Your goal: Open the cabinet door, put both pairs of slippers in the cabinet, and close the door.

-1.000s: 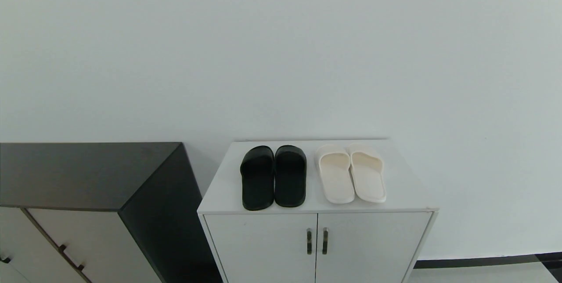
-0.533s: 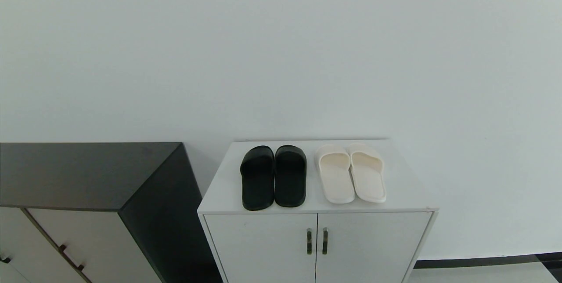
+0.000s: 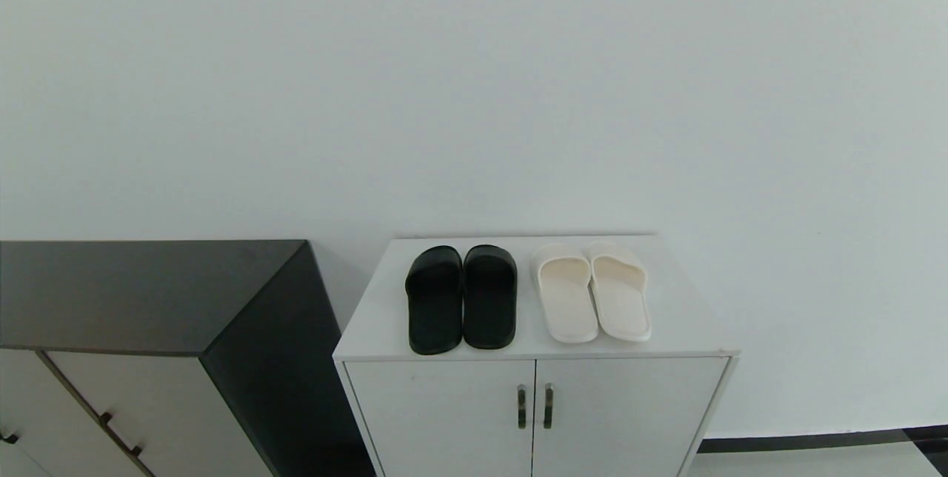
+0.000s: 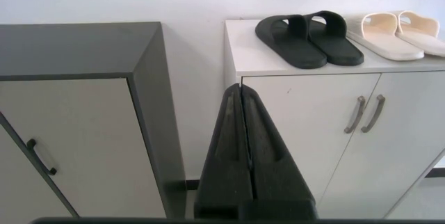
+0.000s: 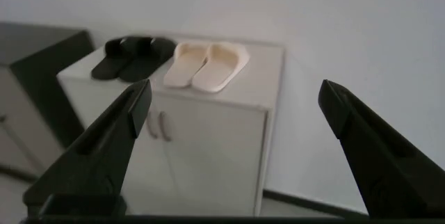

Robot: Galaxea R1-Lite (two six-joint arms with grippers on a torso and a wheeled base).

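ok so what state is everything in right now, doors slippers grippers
cabinet doors: both shut
black slippers: paired, flat on the cabinet top
cream slippers: paired, flat on the cabinet top, beside the black pair
left gripper: shut, empty
right gripper: open, empty
dark cabinet: front shut

Likely home entryway: white cabinet (image 3: 444, 418) with black slippers (image 3: 461, 298), cream slippers (image 3: 594, 292) on top; dark cabinet (image 3: 148, 292) beside; plain wall (image 3: 474, 92).

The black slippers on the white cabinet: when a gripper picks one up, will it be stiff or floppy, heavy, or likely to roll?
Probably light: the black slippers look like moulded foam or rubber. Likely somewhat bendable, since the soles look thin. Unlikely to roll: they lie flat on the cabinet top.
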